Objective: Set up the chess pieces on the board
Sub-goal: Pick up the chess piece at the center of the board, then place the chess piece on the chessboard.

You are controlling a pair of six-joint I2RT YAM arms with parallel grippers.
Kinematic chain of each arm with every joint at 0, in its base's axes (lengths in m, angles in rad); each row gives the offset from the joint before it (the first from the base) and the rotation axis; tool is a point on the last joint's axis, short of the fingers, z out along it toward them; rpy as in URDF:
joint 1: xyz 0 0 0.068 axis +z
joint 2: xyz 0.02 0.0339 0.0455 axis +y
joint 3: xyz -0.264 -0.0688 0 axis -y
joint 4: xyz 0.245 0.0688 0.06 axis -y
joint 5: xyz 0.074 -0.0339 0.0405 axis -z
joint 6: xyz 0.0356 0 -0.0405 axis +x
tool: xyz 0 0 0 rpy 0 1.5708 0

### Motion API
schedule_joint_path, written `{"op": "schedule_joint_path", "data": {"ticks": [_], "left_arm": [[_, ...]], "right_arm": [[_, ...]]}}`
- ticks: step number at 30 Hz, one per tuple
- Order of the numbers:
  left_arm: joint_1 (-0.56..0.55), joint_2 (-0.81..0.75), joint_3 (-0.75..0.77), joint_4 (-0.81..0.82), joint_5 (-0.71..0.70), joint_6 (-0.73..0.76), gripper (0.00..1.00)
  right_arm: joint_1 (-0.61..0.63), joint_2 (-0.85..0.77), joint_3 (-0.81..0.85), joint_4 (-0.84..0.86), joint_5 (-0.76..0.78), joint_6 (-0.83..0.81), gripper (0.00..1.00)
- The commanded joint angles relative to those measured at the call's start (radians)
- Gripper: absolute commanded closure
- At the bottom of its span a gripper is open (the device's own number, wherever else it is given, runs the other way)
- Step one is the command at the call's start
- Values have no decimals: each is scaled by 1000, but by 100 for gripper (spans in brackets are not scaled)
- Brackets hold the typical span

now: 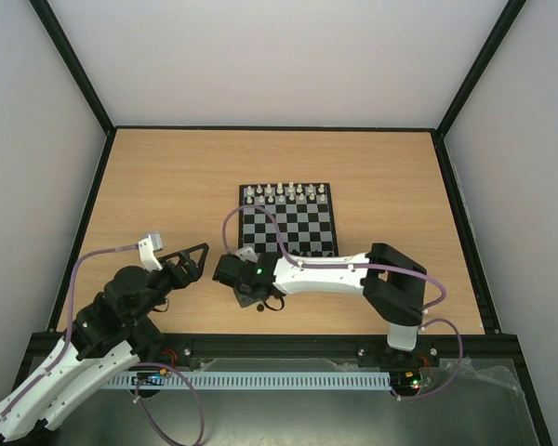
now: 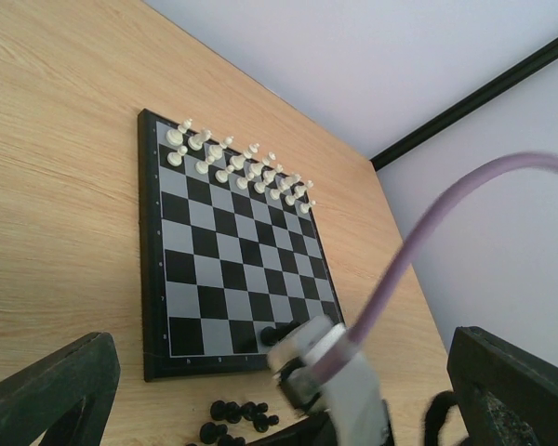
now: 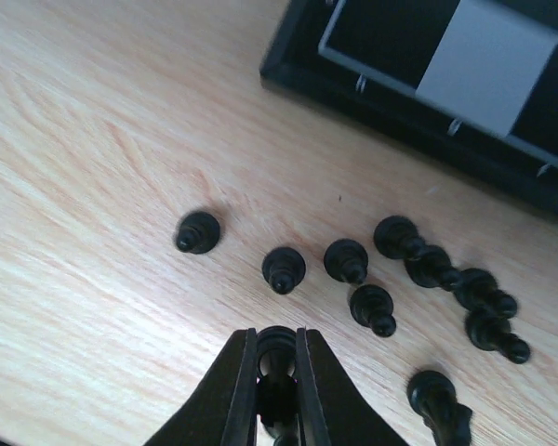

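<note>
Right fingers (image 3: pixel 245 364) pinched one black piece (image 3: pixel 277 342) between tips, low over table (image 3: pixel 93 139). Piece tiny, hold shallow: judged it could squirt out or tilt on lift, then land crooked on square. Other pieces (image 3: pixel 284 269) lay just beyond fingertips, some touching; low sweep could scatter them. Board (image 3: pixel 400 121) farther beyond, to right; raised rim could snag dangling piece. Left fingers (image 1: pixel 193 253) spread wide, empty, well apart.

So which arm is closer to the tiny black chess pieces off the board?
Right. The right gripper sits among the tiny black chess pieces, pinching one; the open left gripper hovers to their left.
</note>
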Motion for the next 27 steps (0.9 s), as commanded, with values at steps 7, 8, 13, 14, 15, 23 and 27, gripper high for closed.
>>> {"op": "schedule_joint_path", "data": {"ticks": [7, 8, 13, 14, 15, 23, 27], "left_arm": [[-2, -68, 31, -19, 6, -2, 0], [-2, -73, 33, -21, 5, -3, 0], [-2, -88, 43, -29, -6, -1, 0], [-2, -92, 44, -30, -7, -2, 0], [-2, -96, 44, -29, -7, -2, 0], [-2, -104, 44, -29, -6, 1, 1], [-2, -105, 43, -28, -6, 2, 0]], "right_arm": [[-75, -47, 160, -107, 58, -63, 91], [-86, -37, 170, -106, 54, -71, 91], [-130, 24, 220, -103, 36, -102, 92], [-138, 37, 227, -103, 34, -106, 92], [-145, 47, 233, -99, 33, -113, 92], [-183, 114, 269, -81, 9, -127, 92], [-192, 137, 268, -69, 1, -127, 92]]}}
